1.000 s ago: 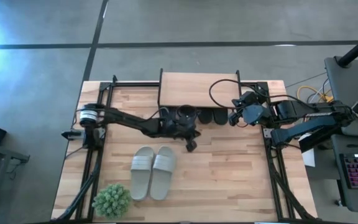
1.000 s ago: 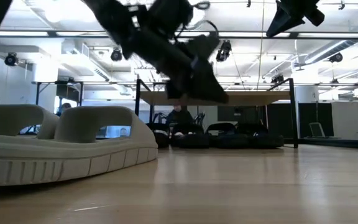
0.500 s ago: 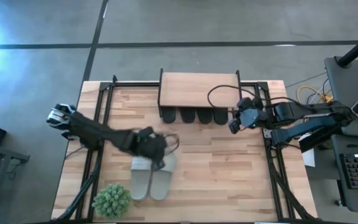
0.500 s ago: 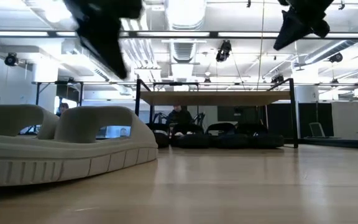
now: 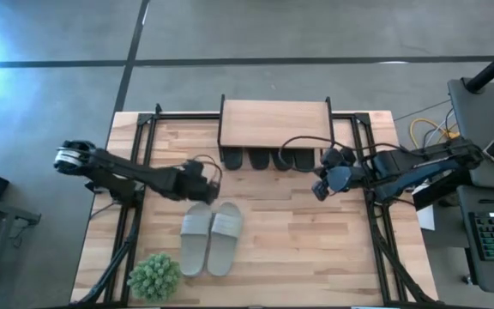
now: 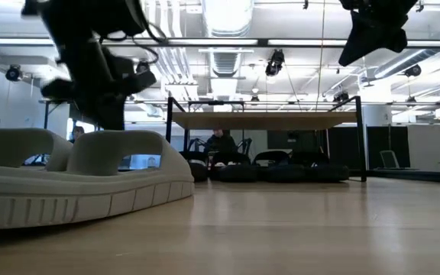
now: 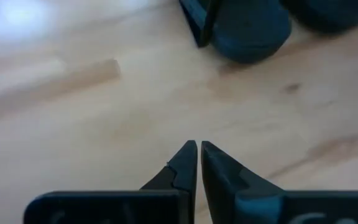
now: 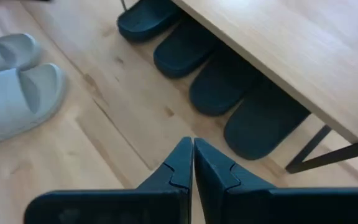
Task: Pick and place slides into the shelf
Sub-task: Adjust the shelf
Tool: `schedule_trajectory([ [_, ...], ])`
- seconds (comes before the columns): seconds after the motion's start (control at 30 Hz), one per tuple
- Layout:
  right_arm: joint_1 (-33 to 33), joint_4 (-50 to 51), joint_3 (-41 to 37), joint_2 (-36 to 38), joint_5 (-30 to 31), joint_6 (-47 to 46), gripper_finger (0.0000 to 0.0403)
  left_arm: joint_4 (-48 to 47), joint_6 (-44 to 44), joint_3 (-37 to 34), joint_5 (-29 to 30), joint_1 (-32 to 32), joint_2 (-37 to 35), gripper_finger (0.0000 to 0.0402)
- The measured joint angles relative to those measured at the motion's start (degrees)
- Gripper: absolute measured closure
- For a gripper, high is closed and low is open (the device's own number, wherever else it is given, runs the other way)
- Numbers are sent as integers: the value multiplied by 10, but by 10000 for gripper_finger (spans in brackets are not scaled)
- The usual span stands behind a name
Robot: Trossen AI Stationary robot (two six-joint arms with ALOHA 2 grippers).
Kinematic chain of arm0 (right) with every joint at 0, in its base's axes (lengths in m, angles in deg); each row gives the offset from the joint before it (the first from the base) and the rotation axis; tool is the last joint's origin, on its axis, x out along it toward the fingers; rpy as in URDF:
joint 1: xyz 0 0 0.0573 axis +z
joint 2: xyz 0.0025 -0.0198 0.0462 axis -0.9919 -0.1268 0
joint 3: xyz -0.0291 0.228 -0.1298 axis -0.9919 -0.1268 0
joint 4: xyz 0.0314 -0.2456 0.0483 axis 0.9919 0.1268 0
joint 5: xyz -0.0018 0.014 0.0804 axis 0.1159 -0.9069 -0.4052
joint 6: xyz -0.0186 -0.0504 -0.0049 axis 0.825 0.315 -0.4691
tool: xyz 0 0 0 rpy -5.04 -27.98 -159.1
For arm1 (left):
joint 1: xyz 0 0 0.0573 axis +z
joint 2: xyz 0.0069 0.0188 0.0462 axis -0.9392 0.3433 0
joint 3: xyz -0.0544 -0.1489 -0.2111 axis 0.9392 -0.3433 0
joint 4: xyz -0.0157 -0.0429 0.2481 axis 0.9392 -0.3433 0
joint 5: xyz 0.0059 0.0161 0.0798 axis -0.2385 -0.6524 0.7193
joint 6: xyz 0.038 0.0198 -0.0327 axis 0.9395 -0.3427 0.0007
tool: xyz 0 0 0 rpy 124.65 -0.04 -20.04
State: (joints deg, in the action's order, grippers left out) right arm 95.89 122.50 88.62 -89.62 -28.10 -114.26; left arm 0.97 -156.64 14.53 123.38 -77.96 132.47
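Left gripper [image 5: 213,190] retreated | shelf [image 5: 274,123]: black slides [image 5: 274,160] underneath | grey slides [image 5: 212,237] outside

I see matte black slides [image 5: 268,160] under the shelf [image 5: 274,123], whose top is light wood on a black frame. The other slides [image 5: 212,238] are pale grey-white, beside a green plant [image 5: 154,276].

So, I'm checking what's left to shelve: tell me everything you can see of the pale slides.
The pale grey-white slides are a matte, foam-looking pair with wide straps, open toes and ribbed sole edges. They lie upright, side by side and touching, on the wooden tabletop in front of the shelf, beside a small green plant. Nothing grips them.
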Motion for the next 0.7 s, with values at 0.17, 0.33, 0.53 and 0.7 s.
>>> schedule_trajectory([
  [0.17,14,2,14,5,1,-17,394,275,-4,-169,-18,74,-127,400],
  [0.33,15,12,19,5,3,-17,394,384,-62,-287,-42,160,-206,400],
  [0.53,11,20,18,4,5,-31,394,562,-60,-355,-95,297,-190,400],
  [0.7,11,38,18,4,3,-73,394,701,-7,-344,-197,409,-101,400],
])
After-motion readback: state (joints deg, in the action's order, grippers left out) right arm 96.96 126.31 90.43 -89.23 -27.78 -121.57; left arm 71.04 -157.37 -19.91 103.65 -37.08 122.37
